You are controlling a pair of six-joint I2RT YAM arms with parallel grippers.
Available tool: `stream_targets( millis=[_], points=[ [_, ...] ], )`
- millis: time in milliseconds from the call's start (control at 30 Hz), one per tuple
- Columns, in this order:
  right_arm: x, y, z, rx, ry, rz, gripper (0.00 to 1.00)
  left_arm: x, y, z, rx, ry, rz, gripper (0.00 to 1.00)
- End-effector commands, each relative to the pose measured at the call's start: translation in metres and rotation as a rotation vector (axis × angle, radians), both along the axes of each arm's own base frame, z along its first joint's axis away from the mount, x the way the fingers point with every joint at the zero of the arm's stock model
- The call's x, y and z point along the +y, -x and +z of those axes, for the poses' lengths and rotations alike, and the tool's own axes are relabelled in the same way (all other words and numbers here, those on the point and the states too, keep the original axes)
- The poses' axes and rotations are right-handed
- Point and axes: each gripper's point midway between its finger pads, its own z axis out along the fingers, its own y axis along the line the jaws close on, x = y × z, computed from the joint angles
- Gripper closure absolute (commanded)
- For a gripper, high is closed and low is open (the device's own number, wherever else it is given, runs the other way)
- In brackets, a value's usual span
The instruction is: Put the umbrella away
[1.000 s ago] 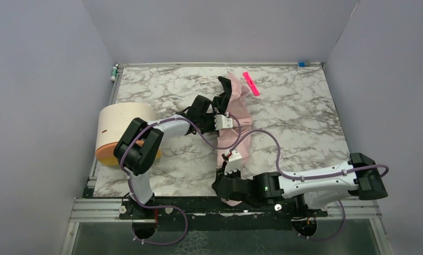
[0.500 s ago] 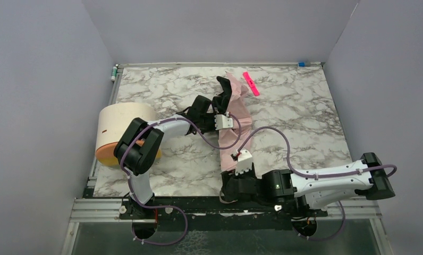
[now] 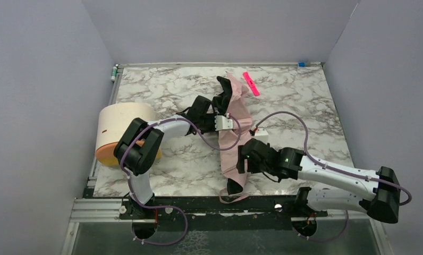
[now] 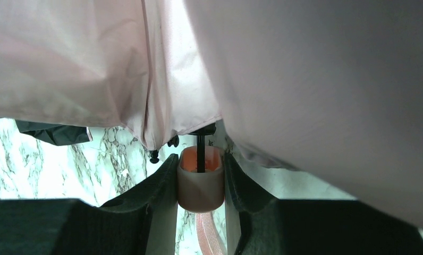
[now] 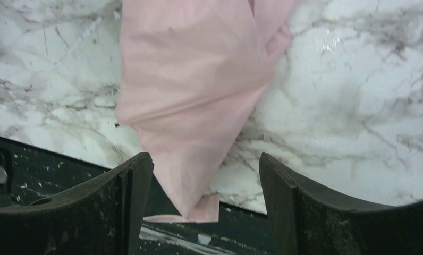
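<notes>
Pink umbrella (image 3: pixel 242 109) lies near-to-far; left claw (image 4: pixel 200 160) clamps its handle (image 4: pixel 200 187), right claw (image 5: pixel 204 159) gapes above the near end.

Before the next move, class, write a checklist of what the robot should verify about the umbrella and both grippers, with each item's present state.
1. Left gripper shut on the handle: ok.
2. Right gripper open, jaws wide over the fabric: ok.
3. Fabric folded tight: not ok, it lies loose.
4. Umbrella wholly on the table: not ok, its near end hangs over the edge.
5. Strap fastened: cannot tell.
</notes>
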Motion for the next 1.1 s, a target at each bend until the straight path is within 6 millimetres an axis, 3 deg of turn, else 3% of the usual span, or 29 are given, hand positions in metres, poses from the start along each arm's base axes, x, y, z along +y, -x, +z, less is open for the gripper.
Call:
stream_targets(
  millis=[0, 100, 267, 433, 567, 700, 900, 1067],
  points=[
    [0.027, -0.045, 0.023, -0.103, -0.067, 0.151, 0.22, 0.004, 0.050, -0.036, 0.146, -0.041, -0.123, 1.00],
    [0.023, -0.074, 0.038, -0.172, -0.078, 0.199, 0.21, -0.001, 0.059, -0.030, 0.131, -0.022, -0.180, 1.00],
    [0.024, -0.079, 0.063, -0.319, -0.077, 0.331, 0.20, -0.004, 0.063, -0.027, 0.125, -0.015, -0.201, 1.00],
    [0.020, -0.079, 0.061, -0.351, -0.047, 0.375, 0.22, -0.007, 0.065, -0.025, 0.134, -0.004, -0.212, 1.00],
    [0.003, -0.091, 0.057, -0.362, 0.057, 0.302, 0.29, -0.008, 0.068, -0.023, 0.141, 0.006, -0.224, 1.00],
    [-0.003, -0.098, 0.057, -0.339, 0.119, 0.318, 0.27, -0.010, 0.068, -0.021, 0.155, 0.023, -0.216, 1.00],
    [-0.022, -0.137, 0.059, -0.261, 0.029, 0.295, 0.23, -0.017, 0.073, -0.012, 0.164, 0.065, -0.243, 0.99],
    [-0.019, -0.162, 0.073, -0.427, 0.049, 0.417, 0.19, -0.019, 0.077, -0.005, 0.152, 0.082, -0.263, 0.97]
  ],
)
